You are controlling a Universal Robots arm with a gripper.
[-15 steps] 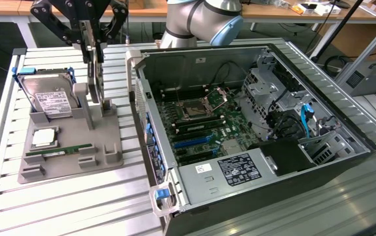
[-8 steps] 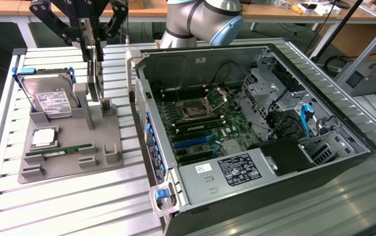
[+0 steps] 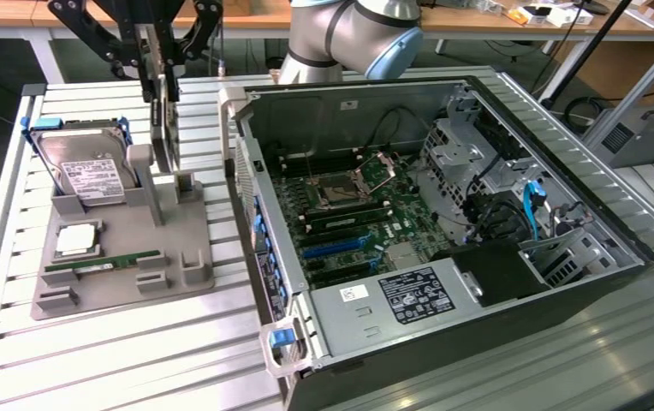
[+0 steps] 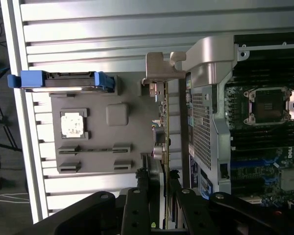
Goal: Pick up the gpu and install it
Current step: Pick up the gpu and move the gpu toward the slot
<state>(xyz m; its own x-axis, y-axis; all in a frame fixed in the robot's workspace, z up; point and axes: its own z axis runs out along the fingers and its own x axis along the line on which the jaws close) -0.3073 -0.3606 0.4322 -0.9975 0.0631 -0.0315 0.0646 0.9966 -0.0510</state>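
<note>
The gpu (image 3: 165,128) is a thin dark card standing on edge, over the upright holder (image 3: 181,184) of the grey tray (image 3: 121,295), to the exterior view's left of the open computer case (image 3: 239,163). My gripper (image 3: 157,81) comes down from above with its black fingers closed on the card's upper part. In the wrist view the gpu (image 4: 165,122) is seen edge-on, its silver bracket (image 4: 158,73) at the far end, and my gripper (image 4: 163,178) clamps it from both sides. I cannot tell whether the card's lower edge still sits in the holder.
On the tray lie a hard drive (image 3: 81,171), a CPU (image 3: 78,240) and a green RAM stick (image 3: 104,264). The case lies open with its motherboard (image 3: 356,214) and blue slots (image 3: 333,248) exposed. The arm's base (image 3: 350,34) stands behind the case on the slatted table (image 3: 133,360).
</note>
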